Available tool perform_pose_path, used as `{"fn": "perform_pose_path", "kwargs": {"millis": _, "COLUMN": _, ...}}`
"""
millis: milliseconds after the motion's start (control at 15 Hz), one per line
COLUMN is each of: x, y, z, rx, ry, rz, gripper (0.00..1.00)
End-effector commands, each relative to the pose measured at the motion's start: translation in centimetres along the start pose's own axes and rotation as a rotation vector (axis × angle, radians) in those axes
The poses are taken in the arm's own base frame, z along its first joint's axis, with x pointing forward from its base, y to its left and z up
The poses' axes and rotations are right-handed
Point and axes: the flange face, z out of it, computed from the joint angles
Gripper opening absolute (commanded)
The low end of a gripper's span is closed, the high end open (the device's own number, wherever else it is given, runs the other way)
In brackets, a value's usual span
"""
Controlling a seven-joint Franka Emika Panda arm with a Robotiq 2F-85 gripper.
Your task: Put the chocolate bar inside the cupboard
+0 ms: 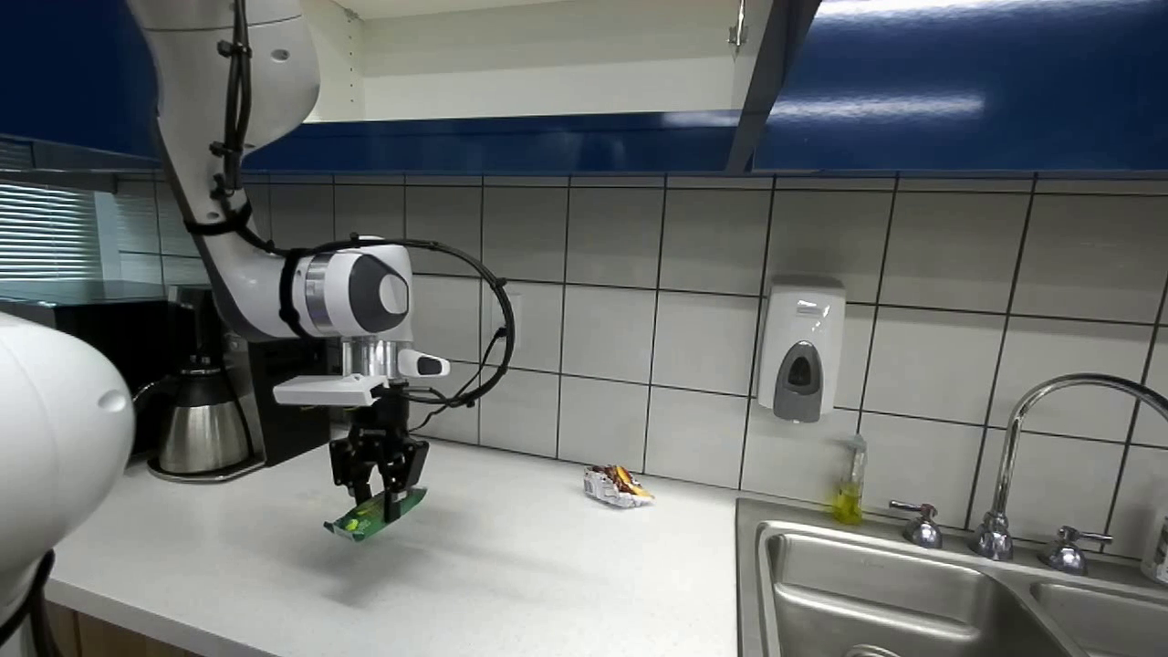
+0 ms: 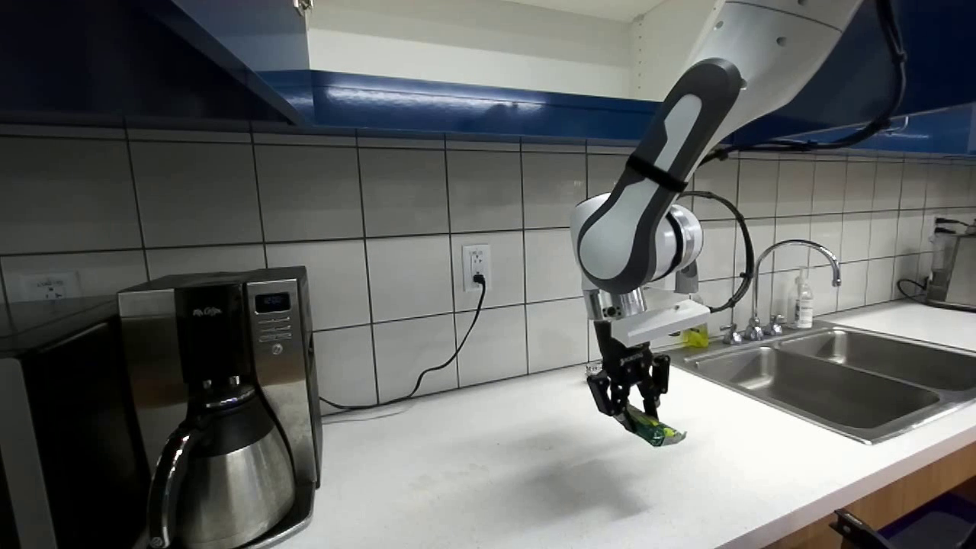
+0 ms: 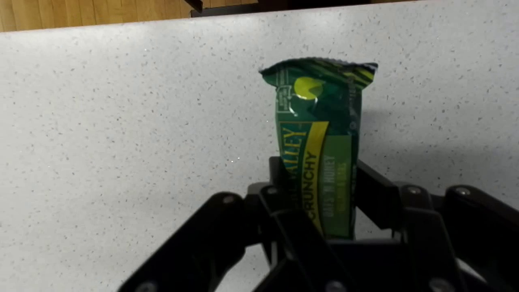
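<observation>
My gripper (image 1: pixel 378 506) has both fingers (image 3: pixel 377 196) pinching the granola bar (image 3: pixel 318 150) by its long sides, and I hold it clear of the tabletop (image 2: pixel 427 473), between the front and back edges, one end jutting toward the front edge. That free end worries me: the surface looks slick, so a jerky lift could let the bar swivel or drop. Over the back edge, the same end could snag on the rim of the open cupboard (image 1: pixel 547 78), and my arm (image 1: pixel 274 91), overlapping the opening in both exterior views, might knock the frame if rushed.
</observation>
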Motion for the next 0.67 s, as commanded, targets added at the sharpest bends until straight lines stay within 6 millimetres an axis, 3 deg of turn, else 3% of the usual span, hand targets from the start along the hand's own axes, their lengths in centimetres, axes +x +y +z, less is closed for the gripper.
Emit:
{"fn": "perform_pose_path", "kwargs": {"millis": 0, "x": -2.1, "y": 0.3, "z": -2.1, "rx": 0.018, "ry": 0.05, "rz": 0.012, "gripper": 0.18}}
{"fn": "perform_pose_path", "kwargs": {"millis": 600, "x": -4.1, "y": -0.5, "z": -6.7, "rx": 0.044, "ry": 0.139, "rz": -0.007, "gripper": 0.18}}
